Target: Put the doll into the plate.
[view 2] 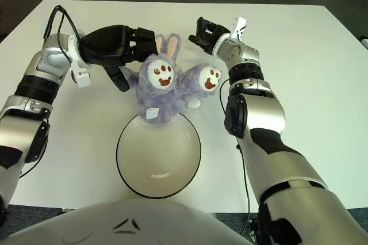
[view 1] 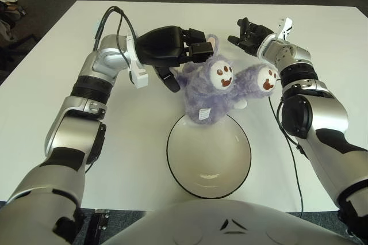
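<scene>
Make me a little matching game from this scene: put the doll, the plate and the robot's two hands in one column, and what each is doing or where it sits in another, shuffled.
Things:
1. purple doll
2. plate
3. left hand
4. right hand

States:
A. holds nothing, shows beyond the doll on its right side
B. lies on the white table, nothing fully inside it
C. grips the doll from the left
D. held over the plate's far rim

Pairs: 1-D, 2-B, 3-C, 4-A
</scene>
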